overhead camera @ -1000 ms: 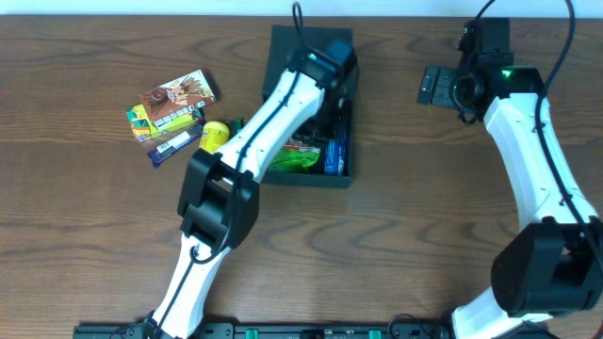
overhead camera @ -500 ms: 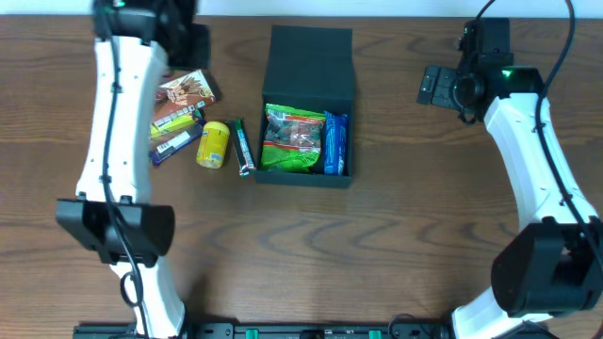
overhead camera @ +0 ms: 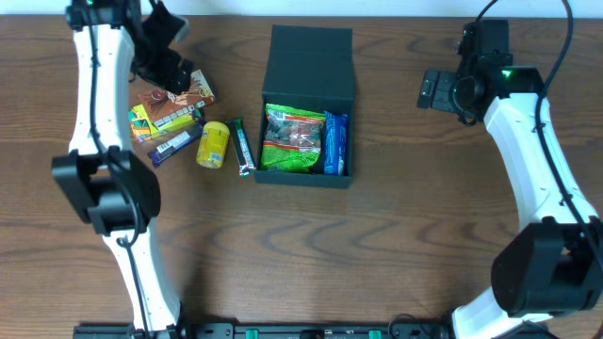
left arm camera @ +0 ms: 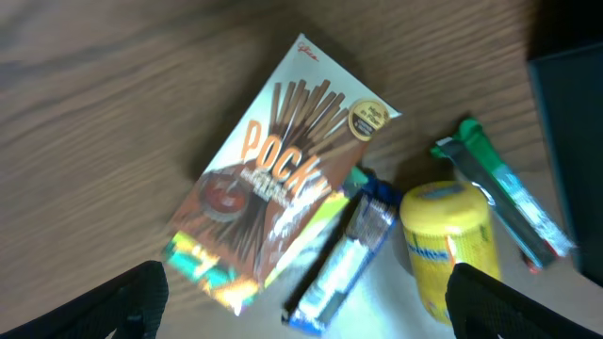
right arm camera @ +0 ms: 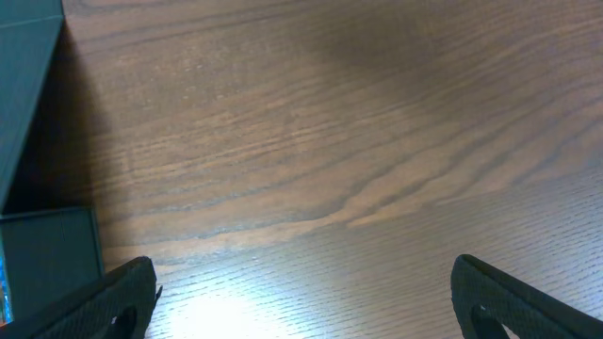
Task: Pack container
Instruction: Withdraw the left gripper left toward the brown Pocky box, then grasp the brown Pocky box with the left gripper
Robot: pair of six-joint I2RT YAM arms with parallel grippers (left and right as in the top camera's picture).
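Observation:
The dark teal container [overhead camera: 268, 122] stands open at the table's middle back, its lid [overhead camera: 311, 52] lying flat behind it. Inside lie a green packet [overhead camera: 292, 141] and a blue packet [overhead camera: 335, 143]. My left gripper [overhead camera: 170, 71] hovers open and empty over the snack pile at the far left. In the left wrist view, a Pocky box [left arm camera: 283, 169], a blue-wrapped bar [left arm camera: 349, 259], a yellow can [left arm camera: 448, 245] and a green-ended bar [left arm camera: 499, 198] lie below the left gripper [left arm camera: 311, 311]. My right gripper [overhead camera: 438, 87] [right arm camera: 306, 301] is open over bare wood, to the right of the container [right arm camera: 28, 113].
The yellow can [overhead camera: 214, 144] and a dark bar [overhead camera: 244, 147] lie just left of the container. A purple bar [overhead camera: 174, 143] and a green-yellow packet [overhead camera: 141, 121] sit under the Pocky box [overhead camera: 179, 99]. Brown wooden tabletop [overhead camera: 377, 245] stretches across the front.
My left arm swung from over the container to the snack pile at the far left, and its jaws opened. The right arm has not moved.

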